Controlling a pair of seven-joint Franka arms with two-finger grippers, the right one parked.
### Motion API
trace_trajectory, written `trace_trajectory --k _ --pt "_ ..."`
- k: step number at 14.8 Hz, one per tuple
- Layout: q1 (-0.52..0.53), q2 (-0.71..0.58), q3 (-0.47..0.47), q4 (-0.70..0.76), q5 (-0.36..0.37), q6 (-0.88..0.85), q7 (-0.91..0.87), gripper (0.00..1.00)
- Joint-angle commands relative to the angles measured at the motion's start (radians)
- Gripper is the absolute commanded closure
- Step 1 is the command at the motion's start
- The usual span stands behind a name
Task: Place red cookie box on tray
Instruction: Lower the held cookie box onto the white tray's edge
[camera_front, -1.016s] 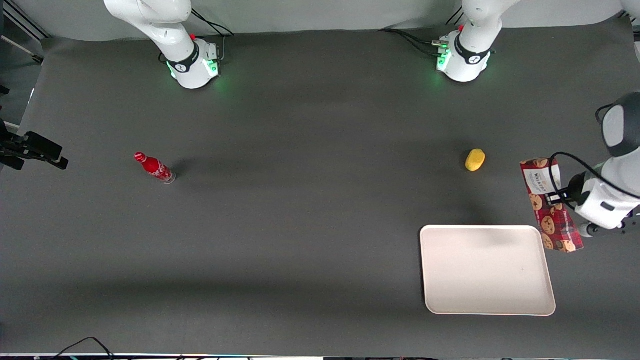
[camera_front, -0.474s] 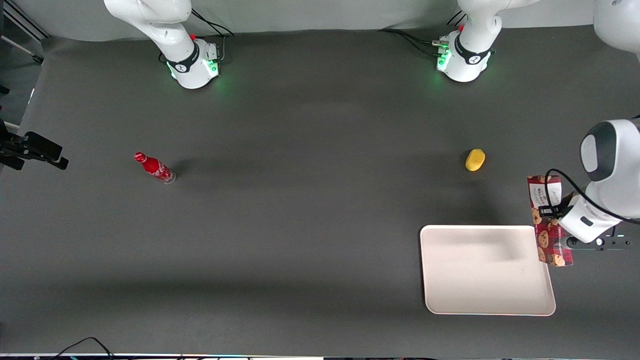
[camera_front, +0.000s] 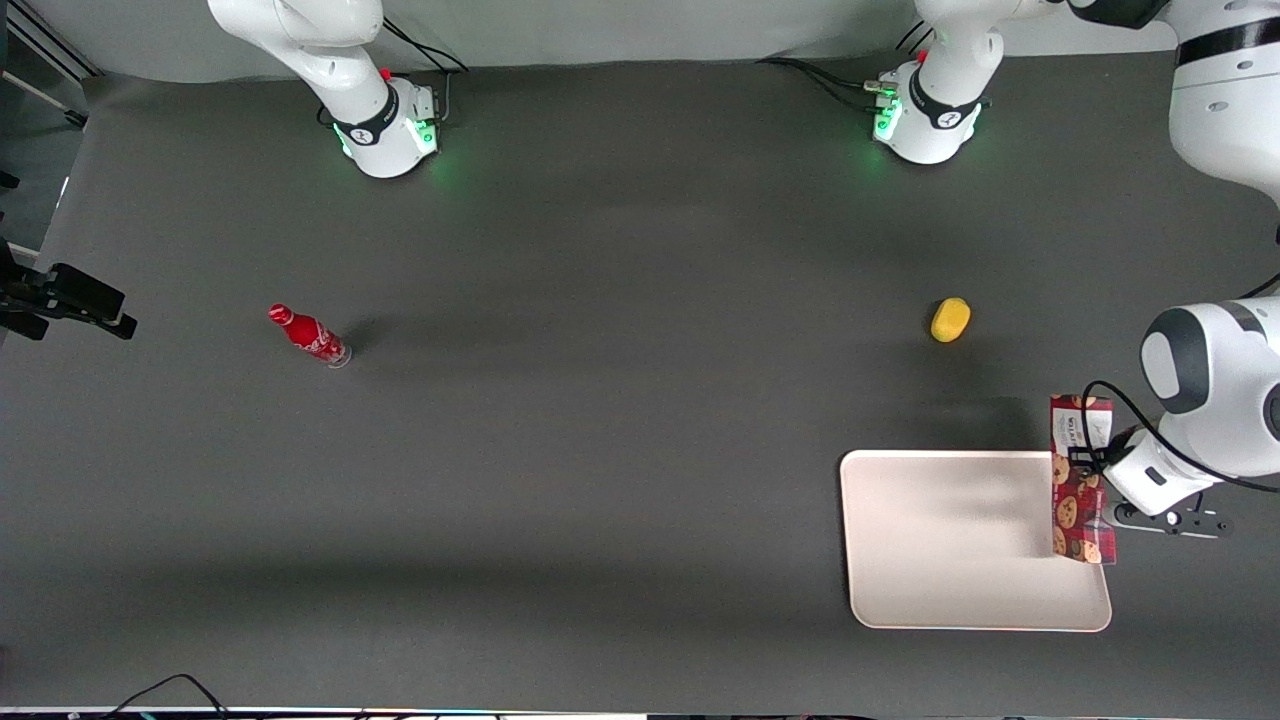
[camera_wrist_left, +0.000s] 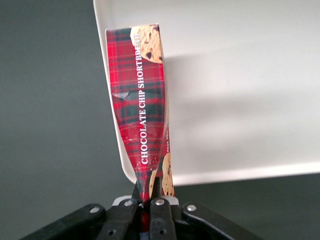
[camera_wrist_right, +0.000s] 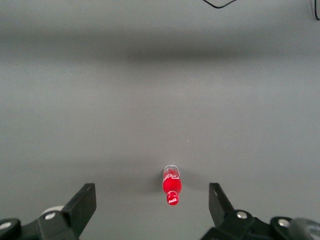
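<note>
The gripper (camera_front: 1092, 462) hangs over the working arm's end of the tray (camera_front: 950, 590), its fingers (camera_wrist_left: 156, 189) pinched tight on the thin edge of the box (camera_front: 1078, 480). The box is held clear of the table, and from the front it overlaps the tray's rim at that end, its white-labelled end pointing away from the front camera and past the tray's edge. In the left wrist view the box (camera_wrist_left: 142, 107) stands out from the fingers as a narrow red plaid strip with the tray (camera_wrist_left: 240, 75) beneath it and bare mat beside it; the tray's rim passes under the box.

A yellow object (camera_front: 950, 319) lies on the mat farther from the front camera than the tray, well apart from it. A soda bottle (camera_front: 309, 335) stands toward the parked arm's end of the table, far from everything else; the right wrist view shows it (camera_wrist_right: 171, 187) alone on the grey mat. Nothing lies on the tray's surface.

On the box's narrow side, white letters read "CHOCOLATE CHIP SHORTBREAD", with a fragment "Net W" alongside and cookie pictures at both ends. The white label's print is too small to read. The bottle's white script cannot be made out.
</note>
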Motion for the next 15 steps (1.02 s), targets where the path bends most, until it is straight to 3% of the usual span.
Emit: trace_trajectory --k 1,4,14,15 --pt "0.006 0.077 0.014 0.14 -0.022 -0.02 0.055 1.0" --pt "0.01 0.132 0.014 0.207 -0.066 -0.012 0.056 1.0" --pt "0.016 0.223 0.009 0.323 -0.066 0.027 0.056 1.0" --pt "0.016 0.225 0.009 0.323 -0.063 0.029 0.064 0.08"
